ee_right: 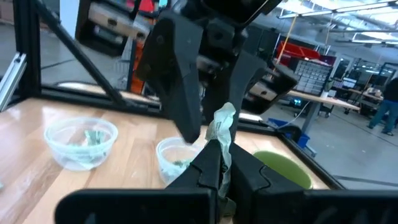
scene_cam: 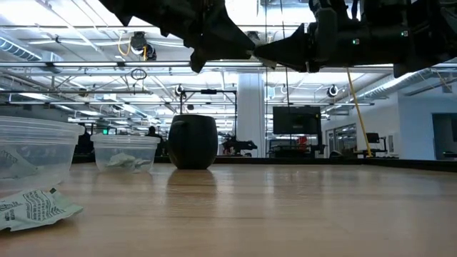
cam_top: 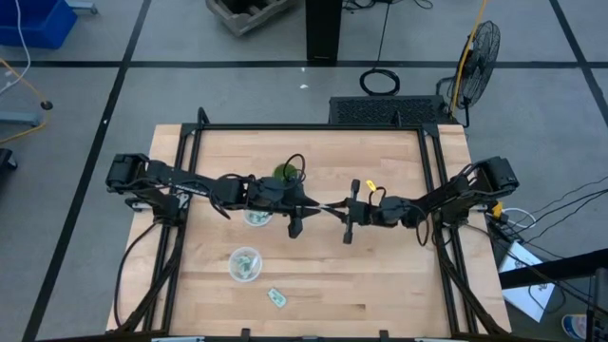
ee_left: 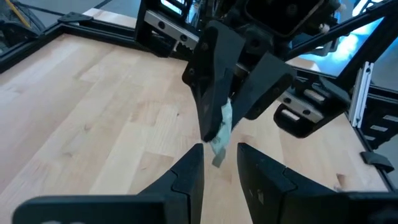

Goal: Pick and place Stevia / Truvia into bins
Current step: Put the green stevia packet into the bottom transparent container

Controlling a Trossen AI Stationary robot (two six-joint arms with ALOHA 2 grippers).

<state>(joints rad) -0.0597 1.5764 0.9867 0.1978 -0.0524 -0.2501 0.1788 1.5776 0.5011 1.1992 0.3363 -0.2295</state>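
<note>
A crumpled pale green and white Stevia packet sits in mid-air over the table's middle, between the two grippers. My right gripper comes from the table's right and is shut on it. My left gripper faces it from the table's left, open, its fingers standing on either side of the packet's free end. Two clear bins stand on the table left of centre, each with packets inside. Another packet lies flat near the table's near edge. My right gripper pinches the packet between its two fingers, by the end nearest them. The fingers lie about level, coming from the table's right. The packet is lifted clear and its crumpled free end sticks out past the fingertips. My left gripper: I cannot tell whether its fingers touch the packet's free end.
A dark green mug stands on the table just beyond the left gripper, toward the far edge. The black frame rails run along the table's far, left and right sides. Bare wood lies to the right of the bins.
</note>
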